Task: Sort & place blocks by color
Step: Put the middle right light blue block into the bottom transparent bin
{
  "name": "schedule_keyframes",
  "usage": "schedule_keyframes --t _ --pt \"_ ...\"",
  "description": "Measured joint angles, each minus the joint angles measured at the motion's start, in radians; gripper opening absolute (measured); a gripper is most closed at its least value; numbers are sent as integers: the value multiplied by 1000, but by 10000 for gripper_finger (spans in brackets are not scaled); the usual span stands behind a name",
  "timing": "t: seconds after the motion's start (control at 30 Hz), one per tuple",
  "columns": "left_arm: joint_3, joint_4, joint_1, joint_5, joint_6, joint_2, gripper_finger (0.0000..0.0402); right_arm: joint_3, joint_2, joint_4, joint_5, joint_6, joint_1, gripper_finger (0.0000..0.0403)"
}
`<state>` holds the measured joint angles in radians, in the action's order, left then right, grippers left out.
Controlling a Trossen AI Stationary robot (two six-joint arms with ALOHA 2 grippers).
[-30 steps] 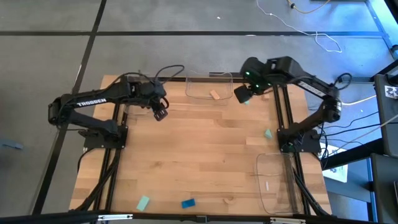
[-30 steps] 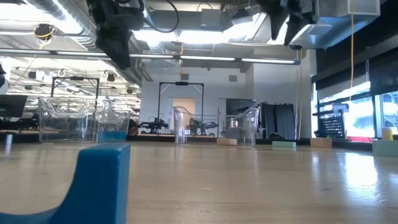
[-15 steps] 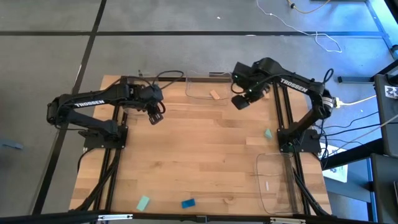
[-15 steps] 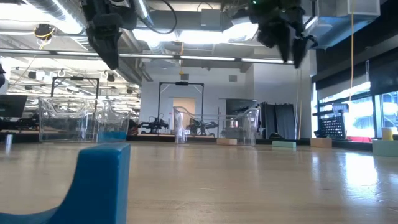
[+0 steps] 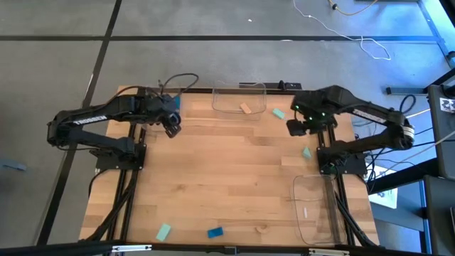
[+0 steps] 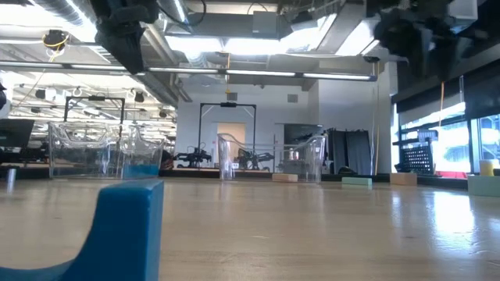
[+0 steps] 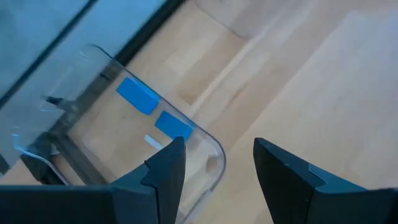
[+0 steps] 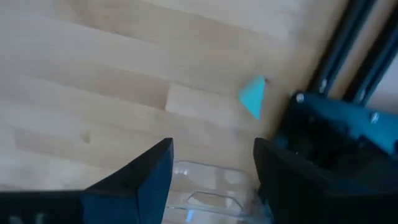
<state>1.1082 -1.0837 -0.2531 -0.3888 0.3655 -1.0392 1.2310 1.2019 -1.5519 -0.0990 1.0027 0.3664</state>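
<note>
Both grippers hang open above the table and hold nothing. My left gripper (image 5: 170, 126) (image 7: 214, 168) is over the far left, beside a clear tray (image 7: 214, 149) that holds two blue blocks (image 7: 137, 96) (image 7: 173, 124). My right gripper (image 5: 294, 127) (image 8: 211, 168) points down over the far right. A mint block (image 5: 306, 152) (image 8: 254, 96) lies flat on the wood just to its near side, and another mint block (image 5: 278, 112) to its far side. A tan block (image 5: 245, 108) lies in the far clear tray (image 5: 238, 91). Along the near edge lie a mint block (image 5: 163, 232) and a blue block (image 5: 215, 232) (image 6: 125, 226).
A third clear tray (image 5: 313, 206) stands at the near right, beside the right arm's base (image 5: 341, 158). The left arm's base (image 5: 117, 149) stands at the left edge. The middle of the wooden table (image 5: 227, 171) is bare wood.
My right gripper has swung from beside the far tray toward the table's right edge, sunk lower and rolled about its own axis. My left gripper has drifted a little toward the table's left edge. Both have stayed open; no block has moved.
</note>
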Motion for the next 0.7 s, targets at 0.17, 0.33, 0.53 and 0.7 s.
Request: schedule_keyframes --t 0.17,0.33,0.53,0.7 --pt "0 4 -5 -39 27 3 181 -122 -60 13 -7 127 -33 223" --pt "0 4 -18 -39 52 2 181 -223 -65 23 -55 170 -58 223" --pt "0 4 -18 -38 64 2 181 -329 -65 104 -106 179 -86 223" --pt "0 4 -18 -37 73 2 181 -391 -65 197 -105 202 -99 223"
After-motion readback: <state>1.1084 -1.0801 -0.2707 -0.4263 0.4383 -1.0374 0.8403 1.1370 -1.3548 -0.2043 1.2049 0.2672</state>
